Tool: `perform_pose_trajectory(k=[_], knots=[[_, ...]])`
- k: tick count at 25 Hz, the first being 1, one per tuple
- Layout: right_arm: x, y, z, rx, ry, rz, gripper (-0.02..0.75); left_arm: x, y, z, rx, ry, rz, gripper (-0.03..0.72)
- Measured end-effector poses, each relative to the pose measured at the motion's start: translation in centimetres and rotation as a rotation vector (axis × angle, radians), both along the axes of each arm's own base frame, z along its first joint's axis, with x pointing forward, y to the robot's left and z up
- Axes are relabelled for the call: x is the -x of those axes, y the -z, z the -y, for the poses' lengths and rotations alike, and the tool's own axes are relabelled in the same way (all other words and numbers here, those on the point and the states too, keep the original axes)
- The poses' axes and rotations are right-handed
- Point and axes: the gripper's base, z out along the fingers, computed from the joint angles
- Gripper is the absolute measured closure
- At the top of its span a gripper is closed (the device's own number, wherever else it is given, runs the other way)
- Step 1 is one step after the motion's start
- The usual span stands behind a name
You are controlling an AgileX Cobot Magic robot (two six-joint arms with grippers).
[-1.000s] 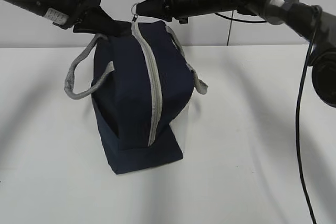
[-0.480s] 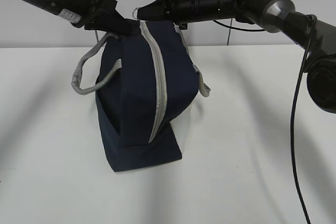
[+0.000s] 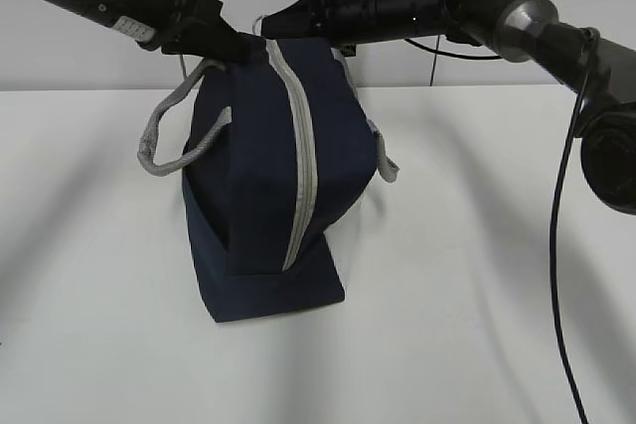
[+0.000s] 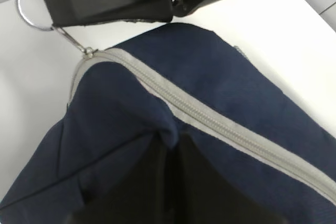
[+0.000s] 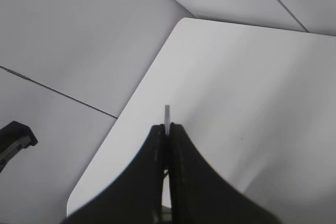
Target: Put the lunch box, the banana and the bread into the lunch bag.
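1. Below both grippers, the lunch bag [image 3: 268, 176] stands on end on the white table [image 3: 477, 245], its near bottom corner folded out. It is soft navy fabric, with limp grey strap handles [image 3: 174, 131] hanging at its side.
2. Running up toward the grippers, the grey zipper strip [image 3: 301, 156] looks fully shut; lunch box, banana and bread are nowhere visible.
3. At the top, the left gripper [image 3: 238, 47] is pinched on the bag's fabric; the slack cloth could slip free.
4. Beside it, the right gripper [image 4: 58, 1] is clamped on the thin metal pull ring [image 4: 29, 1]; a skewed tug could jam the slider or tip the bag.
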Motion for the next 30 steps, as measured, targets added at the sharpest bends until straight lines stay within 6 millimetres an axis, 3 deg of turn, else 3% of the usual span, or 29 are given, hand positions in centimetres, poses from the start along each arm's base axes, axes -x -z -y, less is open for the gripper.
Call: perform_pose_trajectory(k=[10,30], knots=[[-0.2,0.6,0.2,0.029,0.030,-0.035,0.754,-0.1,-0.2,0.1,0.012,0.024,0.038,0.678],[-0.9,4.0,0.3,0.033,0.071,-0.105,0.754,-0.2,-0.6,0.5,0.053,0.052,0.093,0.678]])
